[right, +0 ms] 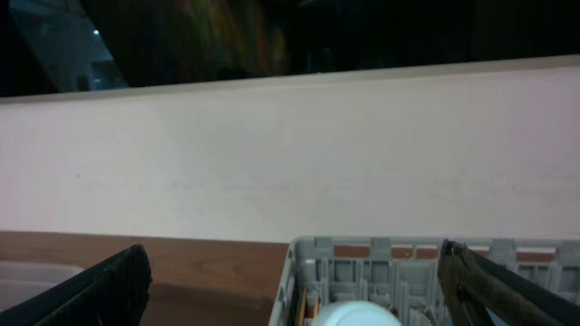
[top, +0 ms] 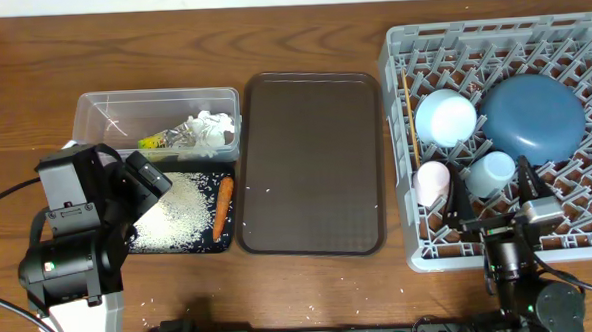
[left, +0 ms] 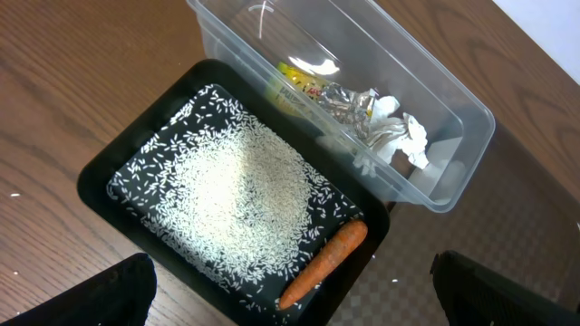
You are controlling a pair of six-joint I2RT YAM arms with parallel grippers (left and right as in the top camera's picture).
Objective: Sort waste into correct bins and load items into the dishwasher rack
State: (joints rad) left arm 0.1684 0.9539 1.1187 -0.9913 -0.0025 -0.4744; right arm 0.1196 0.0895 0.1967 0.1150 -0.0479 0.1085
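Rice (left: 240, 204) lies spread in the black tray (left: 95, 177), with the carrot (left: 324, 264) along one edge. The paper (left: 399, 136) sits in the tub (left: 453, 118) beside it. The left gripper (left: 299, 292) hangs tilted above the black tray, fingers wide apart and empty. The right gripper (right: 299, 290) points level across the rack (top: 410, 246), spread wide, holding nothing. The overhead view shows the plate (top: 532, 116), bowl (top: 444, 116), pink cup (top: 432, 183), blue cup (top: 489, 173) and chopsticks (top: 410, 116) in the rack. The right wrist view is mostly wall.
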